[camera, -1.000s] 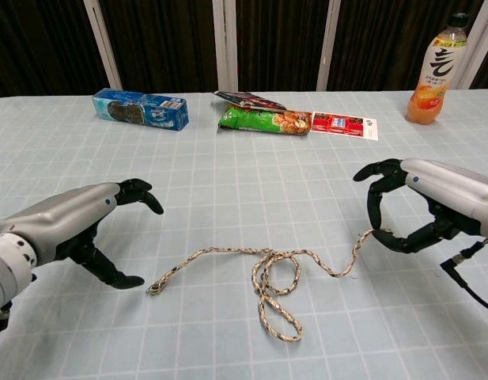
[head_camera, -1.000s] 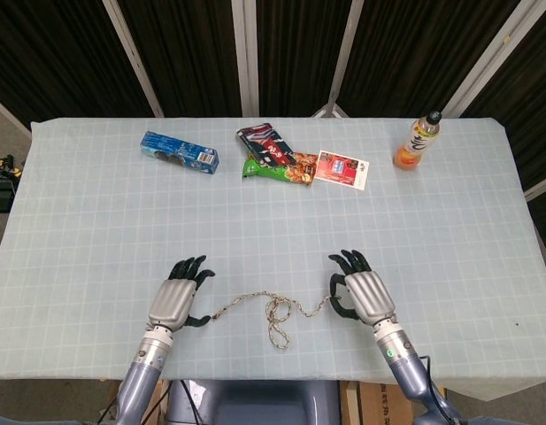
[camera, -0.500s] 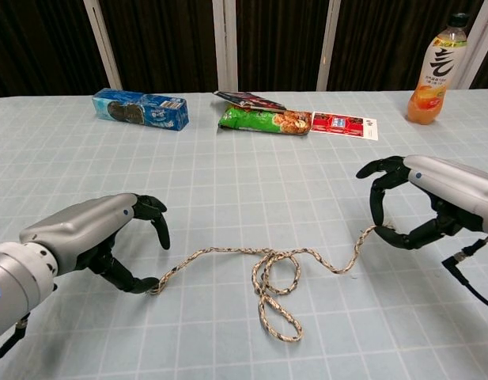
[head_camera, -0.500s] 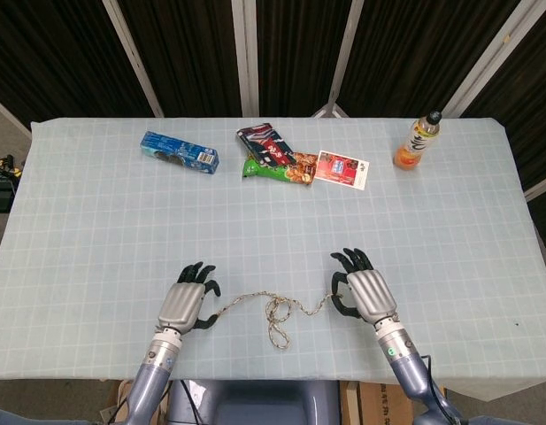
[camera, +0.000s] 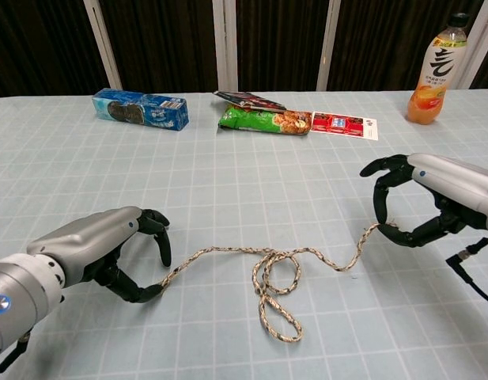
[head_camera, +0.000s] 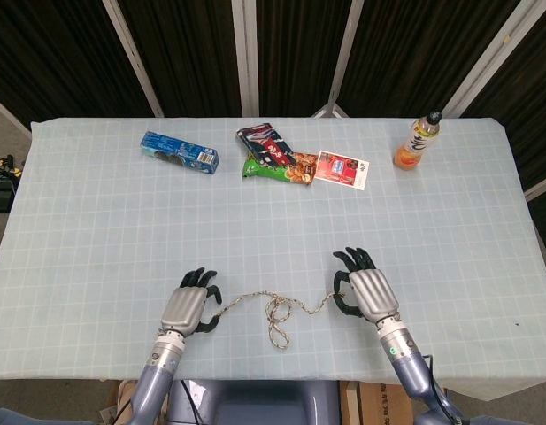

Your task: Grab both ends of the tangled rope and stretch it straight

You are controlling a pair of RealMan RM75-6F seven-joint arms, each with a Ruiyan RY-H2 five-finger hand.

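Note:
A braided tangled rope [camera: 228, 252] lies near the table's front edge, with a knotted loop [head_camera: 277, 320] in its middle. My left hand [camera: 93, 247] arches over the rope's left end [camera: 166, 281]. Its thumb tip touches that end, and a gap shows between thumb and curled fingers. My right hand [camera: 437, 190] is at the rope's right end [camera: 376, 229], which rises off the cloth between its thumb and fingers and looks pinched. The head view has the left hand [head_camera: 188, 308] and right hand [head_camera: 365, 294] on either side of the knot.
At the back of the table lie a blue cookie box [camera: 141, 108], snack bags [camera: 263, 119] and a red-and-white card [camera: 344, 124]. An orange drink bottle [camera: 437, 70] stands at the far right. The checked tablecloth [head_camera: 96, 230] covers the whole table.
My left hand slid right and lowered onto the rope's left end, fingers curling over it. My right hand shifted slightly right, drawing the rope's right end with it.

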